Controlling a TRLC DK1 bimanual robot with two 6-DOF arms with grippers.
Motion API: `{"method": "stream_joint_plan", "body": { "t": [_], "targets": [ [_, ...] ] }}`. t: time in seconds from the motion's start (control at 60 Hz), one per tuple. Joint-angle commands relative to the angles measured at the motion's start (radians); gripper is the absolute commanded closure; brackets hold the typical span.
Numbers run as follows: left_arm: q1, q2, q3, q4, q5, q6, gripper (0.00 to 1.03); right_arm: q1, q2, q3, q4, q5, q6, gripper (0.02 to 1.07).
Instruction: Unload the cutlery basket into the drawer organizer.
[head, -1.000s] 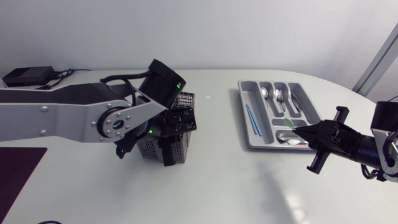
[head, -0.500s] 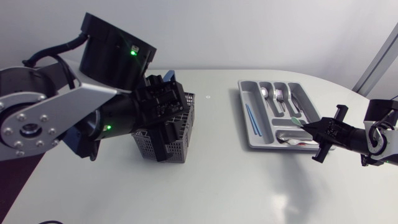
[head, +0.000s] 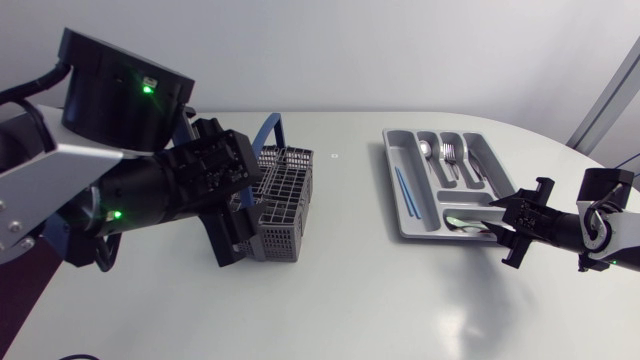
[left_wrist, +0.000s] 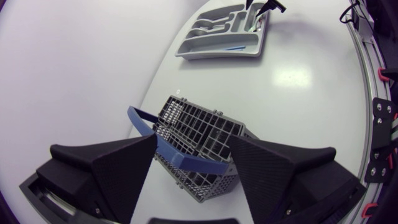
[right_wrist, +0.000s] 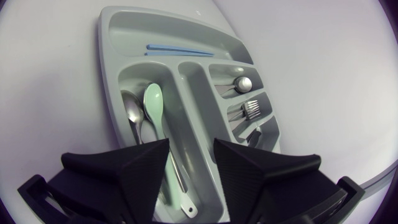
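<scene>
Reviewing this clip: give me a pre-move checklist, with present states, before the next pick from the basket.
1. Right end effector open, holding nothing: ok.
2. Green spoon lying inside the organizer, beside the metal spoon: ok.
3. Basket upright on the table: ok.
4. Left end effector open, holding nothing: ok.
5. Cutlery left in the basket: cannot tell; none shows, but the deep cells are hidden.

Head view overlooks the table (head: 380, 290); all three share the drawer organizer (head: 392, 150), right wrist closest.
</scene>
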Motion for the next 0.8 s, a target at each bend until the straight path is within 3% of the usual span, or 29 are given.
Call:
{"method": "stream_joint_plan", "body": {
  "t": [0.0, 0.167, 0.283, 0.6, 0.683, 0.783],
  "targets": [
    [0.016, -0.032, -0.041, -0.017, 0.012, -0.032, 0.11, -0.002, -0.042, -0.028, 0.002, 0.003, -0.026, 0.15],
    [0.068, -0.066, -0.061, -0.056, 0.071, -0.06, 0.11, 0.069, -0.206, -0.078, -0.037, 0.005, 0.064, 0.11],
    [0.122, -0.08, -0.095, -0.065, 0.109, -0.07, 0.11, 0.201, -0.327, -0.072, -0.105, 0.029, 0.192, 0.11],
    [0.234, -0.084, -0.191, -0.075, 0.186, -0.083, 0.13, 0.54, -0.272, 0.072, -0.119, 0.193, 0.483, 0.12],
    [0.243, -0.083, -0.219, -0.068, 0.196, -0.081, 0.31, 0.589, -0.213, 0.129, -0.116, 0.209, 0.543, 0.26],
    [0.258, -0.078, -0.253, -0.046, 0.218, -0.081, 0.62, 0.638, -0.131, 0.201, -0.106, 0.219, 0.598, 0.58]
  ]
}}
